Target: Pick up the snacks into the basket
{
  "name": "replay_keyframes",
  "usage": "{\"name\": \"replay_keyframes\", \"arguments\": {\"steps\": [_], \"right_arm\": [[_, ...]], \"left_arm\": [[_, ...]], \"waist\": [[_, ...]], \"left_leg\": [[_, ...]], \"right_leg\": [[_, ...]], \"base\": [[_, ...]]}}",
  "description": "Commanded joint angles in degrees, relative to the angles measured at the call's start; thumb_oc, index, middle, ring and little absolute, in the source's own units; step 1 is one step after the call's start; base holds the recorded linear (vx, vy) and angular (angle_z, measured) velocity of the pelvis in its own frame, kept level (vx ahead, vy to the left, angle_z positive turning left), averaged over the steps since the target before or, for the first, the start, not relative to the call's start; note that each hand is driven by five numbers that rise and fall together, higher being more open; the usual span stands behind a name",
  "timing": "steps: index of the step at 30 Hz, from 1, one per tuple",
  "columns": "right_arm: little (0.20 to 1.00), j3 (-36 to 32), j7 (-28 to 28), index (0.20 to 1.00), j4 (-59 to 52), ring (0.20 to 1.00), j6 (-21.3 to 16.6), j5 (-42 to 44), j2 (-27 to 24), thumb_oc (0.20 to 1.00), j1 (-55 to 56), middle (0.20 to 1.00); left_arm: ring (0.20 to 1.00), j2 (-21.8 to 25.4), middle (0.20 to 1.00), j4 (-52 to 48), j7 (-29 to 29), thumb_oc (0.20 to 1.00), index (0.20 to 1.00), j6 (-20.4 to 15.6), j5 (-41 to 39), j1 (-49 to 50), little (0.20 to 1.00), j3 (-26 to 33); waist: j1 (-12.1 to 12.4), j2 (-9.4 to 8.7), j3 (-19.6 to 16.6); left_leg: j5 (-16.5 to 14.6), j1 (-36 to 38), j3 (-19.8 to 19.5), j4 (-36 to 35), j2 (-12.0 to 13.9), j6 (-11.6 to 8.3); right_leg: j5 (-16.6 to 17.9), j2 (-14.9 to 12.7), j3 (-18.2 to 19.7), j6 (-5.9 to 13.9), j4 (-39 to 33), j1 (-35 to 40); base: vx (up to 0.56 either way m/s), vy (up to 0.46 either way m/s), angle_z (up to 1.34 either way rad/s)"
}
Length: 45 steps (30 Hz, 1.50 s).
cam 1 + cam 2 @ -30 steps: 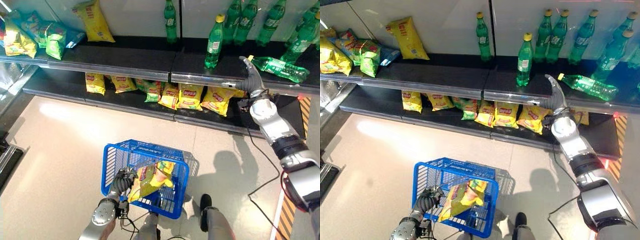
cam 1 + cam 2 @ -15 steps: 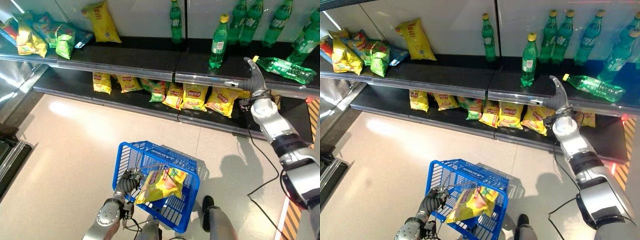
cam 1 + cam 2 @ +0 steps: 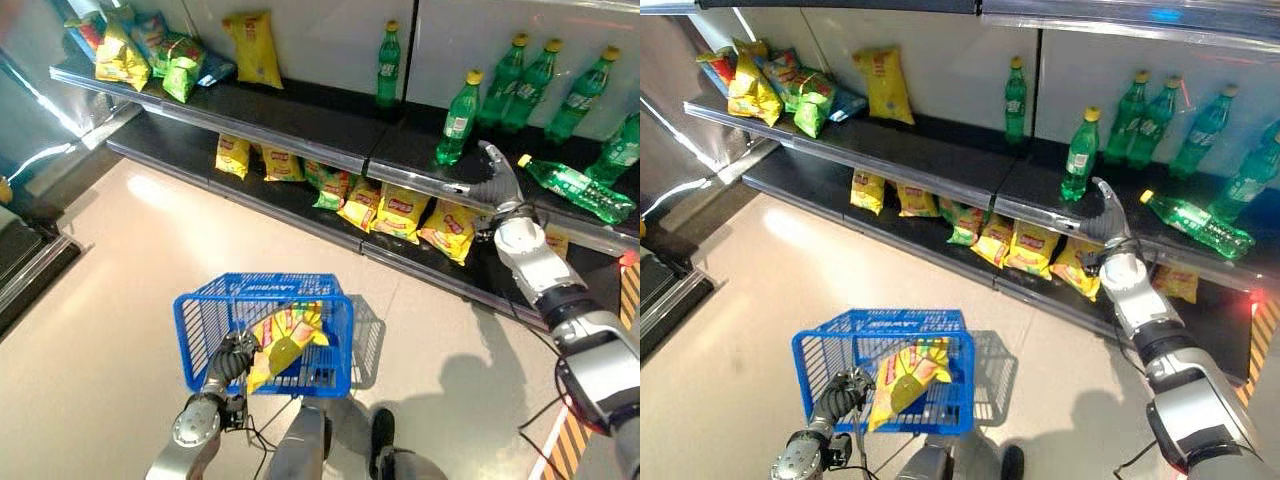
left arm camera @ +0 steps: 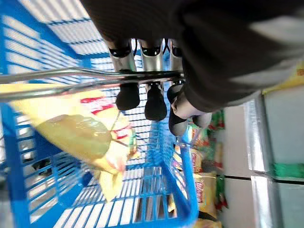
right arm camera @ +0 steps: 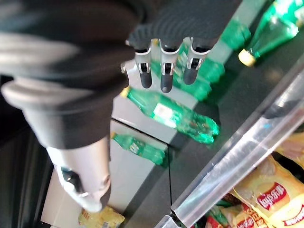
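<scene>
A blue wire basket (image 3: 205, 325) hangs low in front of me. My left hand (image 3: 230, 357) is shut on its metal handle (image 4: 71, 76), fingers (image 4: 127, 95) curled over the wire. A yellow snack bag (image 3: 282, 333) leans inside the basket. More yellow snack bags (image 3: 400, 210) and a green one (image 3: 328, 188) line the lower shelf. My right hand (image 3: 497, 178) is up at the front edge of the upper shelf, above those bags, its fingers (image 5: 163, 71) straight and holding nothing.
Green bottles (image 3: 456, 118) stand on the upper shelf by my right hand; one (image 3: 575, 188) lies on its side just beyond it. Further snack bags (image 3: 250, 45) sit at the shelf's left end. Open floor lies between basket and shelves.
The whole view has shifted as the camera moved. The basket now hangs squarer in my left hand. My right hand stays at the upper shelf's edge.
</scene>
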Motion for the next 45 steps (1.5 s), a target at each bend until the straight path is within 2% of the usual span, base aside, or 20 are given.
{"name": "replay_keyframes", "arguments": {"steps": [1, 2, 3, 4, 5, 7, 8, 9, 10, 11, 12, 13, 14, 17, 19, 20, 21, 27, 38, 45], "right_arm": [[1.000, -1.6, 0.3, 1.000, -8.1, 1.000, -1.7, -4.8, -1.7, 1.000, 3.0, 1.000], [1.000, -2.0, 0.4, 1.000, -8.6, 1.000, -1.6, -5.1, -1.3, 1.000, 3.4, 1.000], [1.000, -2.1, 0.2, 1.000, -9.7, 1.000, -1.9, -5.8, -0.5, 1.000, 3.4, 1.000], [1.000, -2.1, 0.2, 1.000, -9.8, 1.000, -1.8, -5.8, -0.5, 1.000, 3.4, 1.000], [1.000, -0.9, -0.3, 1.000, -9.6, 1.000, -1.5, -6.8, 0.5, 1.000, 2.0, 1.000], [1.000, -0.1, -0.1, 1.000, -8.1, 1.000, -1.5, -6.7, -0.2, 1.000, -0.1, 1.000], [1.000, 0.7, 0.2, 1.000, -8.5, 1.000, -1.6, -6.7, -0.4, 1.000, -0.4, 1.000], [1.000, 0.9, 0.1, 1.000, -9.9, 1.000, -1.6, -6.8, -1.0, 1.000, 0.2, 1.000], [1.000, 0.8, 0.1, 1.000, -10.0, 1.000, -1.6, -6.8, -1.0, 1.000, 0.2, 1.000], [1.000, -0.2, -0.6, 1.000, -10.8, 1.000, -1.4, -7.4, -2.4, 1.000, 0.7, 1.000], [1.000, -0.2, -0.6, 1.000, -10.8, 1.000, -1.4, -7.4, -2.4, 1.000, 0.7, 1.000], [1.000, -0.3, -0.7, 1.000, -11.1, 1.000, -1.6, -7.6, -3.3, 1.000, 0.7, 1.000], [1.000, -1.0, -0.8, 1.000, -10.9, 1.000, -1.9, -7.3, -3.6, 1.000, 1.1, 1.000], [1.000, -1.6, -0.8, 1.000, -11.4, 1.000, -1.6, -8.1, -4.6, 1.000, 1.4, 1.000], [1.000, -1.8, -0.8, 1.000, -11.2, 1.000, -1.6, -7.9, -5.3, 1.000, 1.5, 1.000], [1.000, -1.8, -0.8, 1.000, -11.2, 1.000, -1.6, -7.9, -5.3, 1.000, 1.5, 1.000], [1.000, -1.6, -0.9, 1.000, -9.8, 1.000, -1.7, -7.6, -5.7, 1.000, 0.6, 1.000], [1.000, 0.1, -1.7, 1.000, -2.8, 1.000, -1.8, -4.0, -9.4, 1.000, -7.1, 1.000], [1.000, 3.8, -1.5, 1.000, 1.4, 1.000, -1.9, 0.1, -10.6, 1.000, -14.6, 1.000], [1.000, 3.6, -1.3, 1.000, 3.0, 1.000, -2.1, 2.6, -10.1, 1.000, -15.1, 1.000]], "left_arm": [[0.200, 3.4, 0.200, -9.4, 0.7, 0.200, 0.200, -5.5, 1.6, 0.1, 0.200, 3.4], [0.200, 4.1, 0.200, -9.9, 0.8, 0.200, 0.200, -5.6, 2.3, -0.2, 0.200, 3.2], [0.200, 4.9, 0.200, -10.5, 1.1, 0.200, 0.200, -5.8, 3.2, -1.1, 0.200, 3.1], [0.200, 4.9, 0.200, -10.5, 1.1, 0.200, 0.200, -5.8, 3.2, -1.2, 0.200, 3.1], [0.200, 5.6, 0.200, -11.1, 1.7, 0.200, 0.200, -6.6, 3.5, -0.7, 0.200, 3.8], [0.200, 5.3, 0.200, -11.4, 2.3, 0.200, 0.200, -7.5, 2.7, -1.2, 0.200, 4.4], [0.200, 5.1, 0.200, -11.2, 2.5, 0.200, 0.200, -7.8, 2.3, -2.1, 0.200, 4.2], [0.200, 5.0, 0.200, -10.7, 2.5, 0.200, 0.200, -8.0, 2.2, -3.2, 0.200, 4.1], [0.200, 5.1, 0.200, -10.6, 2.5, 0.200, 0.200, -8.0, 2.2, -3.3, 0.200, 4.1], [0.200, 4.8, 0.200, -10.6, 3.3, 0.200, 0.200, -8.0, 3.0, -4.5, 0.200, 4.3], [0.200, 4.8, 0.200, -10.6, 3.3, 0.200, 0.200, -8.0, 3.0, -4.5, 0.200, 4.3], [0.200, 4.7, 0.200, -11.0, 2.9, 0.200, 0.200, -8.6, 4.1, -5.4, 0.200, 3.6], [0.200, 4.6, 0.200, -10.7, 3.0, 0.200, 0.200, -8.8, 4.4, -5.8, 0.200, 3.5], [0.200, 3.1, 0.200, -11.0, 3.1, 0.200, 0.200, -8.8, 3.6, -5.3, 0.200, 4.0], [0.200, 3.3, 0.200, -11.7, 2.3, 0.200, 0.200, -8.7, 4.6, -5.3, 0.200, 2.5], [0.200, 3.3, 0.200, -11.7, 2.3, 0.200, 0.200, -8.7, 4.6, -5.3, 0.200, 2.5], [0.200, 3.0, 0.200, -12.1, 2.1, 0.200, 0.200, -8.8, 3.6, -4.9, 0.200, 2.3], [0.200, 2.9, 0.200, -12.1, 1.1, 0.200, 0.200, -8.7, 2.0, -4.5, 0.200, 0.3], [0.200, 2.3, 0.200, -12.7, 0.0, 0.200, 0.200, -8.0, 0.7, -5.1, 0.200, -2.6], [0.200, 2.0, 0.200, -12.7, -0.4, 0.200, 0.200, -7.7, 0.5, -6.1, 0.200, -3.8]], "waist": [[-1.8, -3.85, -3.7], [-2.6, -2.98, -2.7], [-3.4, -1.65, -1.6], [-3.4, -1.89, -1.5], [-4.4, -1.10, -0.6], [-5.5, -2.05, -0.3], [-6.8, -3.21, 0.0], [-8.0, -3.72, 0.2], [-8.1, -3.61, 0.2], [-9.0, -3.78, 0.5], [-9.0, -3.76, 0.5], [-8.9, -4.03, 1.0], [-9.1, -3.74, 1.5], [-8.9, -2.68, 1.0], [-9.4, -1.26, 0.5], [-9.4, -1.25, 0.5], [-9.1, -0.48, 0.2], [-8.9, 1.46, -0.2], [-8.2, 2.41, -0.7], [-7.6, 2.35, -0.9]], "left_leg": [[2.0, -0.3, 1.7, 1.7, -4.1, 6.23], [1.2, 1.9, 2.1, 2.3, -4.4, 7.00], [1.0, 2.9, 2.5, 2.3, -3.3, 7.45], [0.9, 2.8, 2.6, 2.5, -3.5, 7.43], [-0.7, 5.1, 2.7, 1.6, -2.9, 7.67], [-2.2, 7.0, 2.4, 0.7, -4.0, 6.87], [-3.6, 7.9, 2.0, 0.2, -5.2, 6.26], [-4.6, 8.6, 1.0, 0.2, -5.9, 5.85], [-4.3, 8.6, 0.9, 0.1, -5.8, 5.85], [-6.6, 8.0, 0.0, 2.0, -7.0, 5.82], [-6.7, 7.9, 0.0, 2.1, -6.9, 5.82], [-8.6, 6.3, -0.5, 6.4, -7.8, 5.63], [-9.0, 5.1, -0.4, 8.1, -8.1, 5.57], [-8.7, 4.2, -0.7, 7.4, -7.7, 5.35], [-8.3, 4.4, -1.5, 6.2, -7.1, 4.97], [-8.3, 4.4, -1.5, 6.1, -7.1, 4.96], [-8.1, 4.5, -1.8, 5.2, -7.0, 4.96], [-6.4, 5.2, -3.3, 1.8, -7.1, 4.18], [-3.7, 6.6, -6.4, -3.4, -6.5, 2.84], [-3.6, 6.8, -8.4, -3.5, -6.7, 2.70]], "right_leg": [[2.0, -11.2, 2.8, 15.25, 16.1, 5.8], [6.2, -12.1, 2.3, 15.02, 23.0, 1.2], [8.4, -11.0, 1.7, 14.26, 27.8, -3.0], [8.1, -11.2, 1.9, 14.24, 28.6, -3.5], [4.9, -12.0, 0.9, 12.76, 28.2, -10.4], [3.9, -11.1, -0.5, 13.12, 16.0, -12.3], [5.2, -10.1, -0.8, 14.17, 4.3, -12.4], [6.6, -9.5, 0.4, 15.13, -3.9, -11.2], [7.2, -9.5, 0.2, 15.14, -4.8, -10.9], [9.8, -10.7, 2.0, 16.39, -9.5, -11.9], [9.8, -10.6, 2.0, 16.39, -9.5, -11.9], [10.0, -11.5, 3.6, 15.95, -7.7, -12.2], [10.7, -11.8, 3.7, 15.68, -6.9, -13.0], [10.1, -11.8, 2.6, 14.98, -4.2, -14.6], [9.2, -12.1, 2.3, 14.74, -4.0, -14.4], [9.2, -12.1, 2.3, 14.73, -4.0, -14.5], [8.8, -12.3, 2.1, 14.62, -3.7, -14.7], [7.1, -12.9, 1.8, 14.31, -1.9, -15.3], [4.6, -13.7, -0.1, 13.92, 0.4, -14.9], [3.5, -14.5, -1.7, 13.65, 1.5, -14.1]], "base": [[0.49, 0.318, -0.86], [0.34, 0.286, -0.64], [0.21, 0.189, -0.13], [0.29, 0.209, 0.23], [0.31, 0.113, 0.37], [0.39, -0.004, -0.42], [0.36, -0.162, -0.70], [0.25, -0.138, -0.38], [0.28, -0.166, 0.07], [0.16, -0.106, 0.47], [0.28, -0.261, 0.89], [0.13, -0.211, 0.77], [0.14, -0.245, 0.72], [0.08, -0.105, 0.52], [0.11, -0.114, 0.08], [0.07, -0.045, 0.06], [0.06, -0.023, 0.01], [0.05, -0.026, 0.01], [0.03, -0.041, 0.17], [0.03, -0.040, 0.26]]}}
